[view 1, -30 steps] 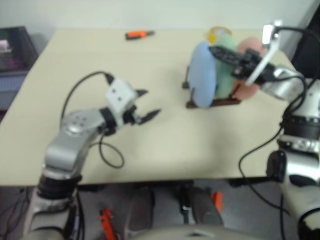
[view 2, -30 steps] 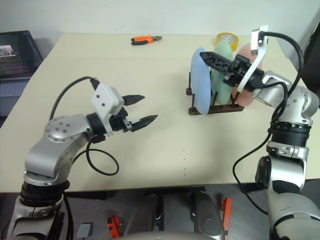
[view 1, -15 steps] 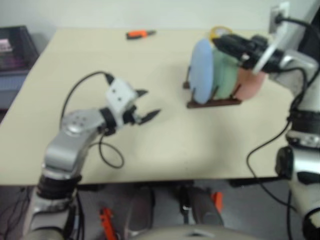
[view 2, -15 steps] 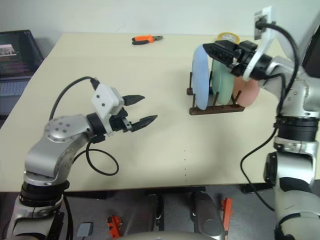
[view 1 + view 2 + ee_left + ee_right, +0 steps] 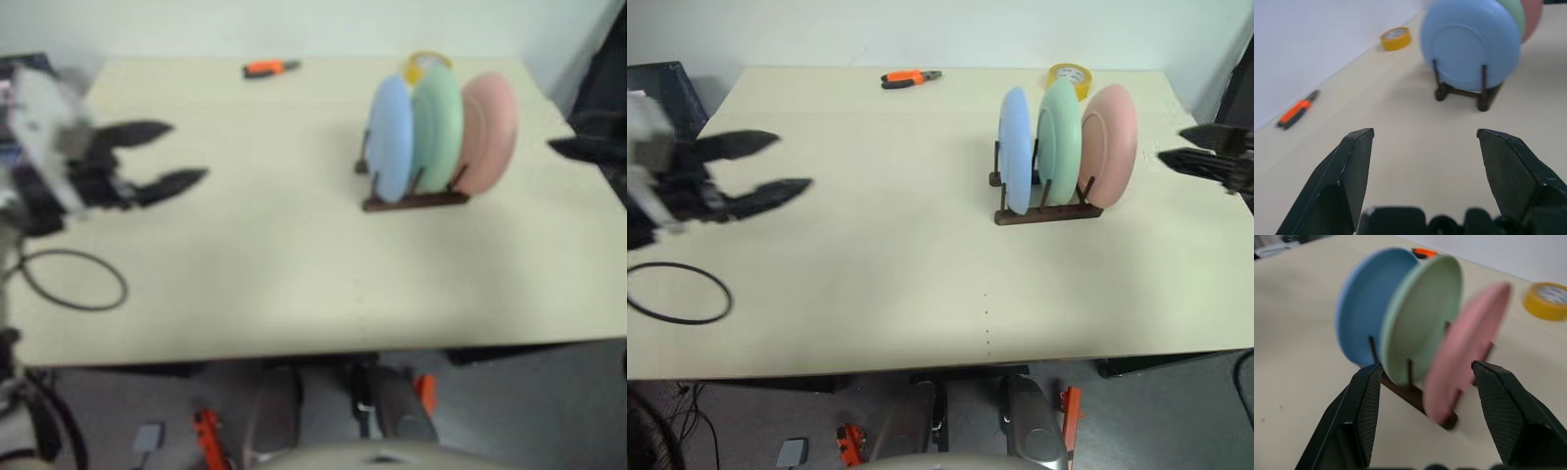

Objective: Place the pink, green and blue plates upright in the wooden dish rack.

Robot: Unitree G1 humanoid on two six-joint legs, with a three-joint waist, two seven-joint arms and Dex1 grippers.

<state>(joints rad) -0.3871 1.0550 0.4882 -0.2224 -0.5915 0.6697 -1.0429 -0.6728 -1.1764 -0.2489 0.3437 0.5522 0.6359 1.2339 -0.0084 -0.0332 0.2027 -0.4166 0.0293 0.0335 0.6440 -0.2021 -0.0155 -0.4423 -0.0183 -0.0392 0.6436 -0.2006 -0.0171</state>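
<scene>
Plates, three — blue (image 5: 1016,150), green (image 5: 1059,141), pink (image 5: 1107,146) — stand in one rack (image 5: 1048,211).

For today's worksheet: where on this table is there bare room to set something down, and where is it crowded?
Free: the wide table stretch between the left gripper and the wooden dish rack. Crowded: the far right, with rack, plates, yellow tape roll.

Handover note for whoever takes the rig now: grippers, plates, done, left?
Left gripper: open, empty, over the table's left side.
Right gripper: open, empty, right of the rack.
Blue plate, green plate and pink plate all stand in the rack; the pink one leans a bit.
Done: all three placed.
Left: nothing obvious; maybe check the pink plate's seating.
</scene>
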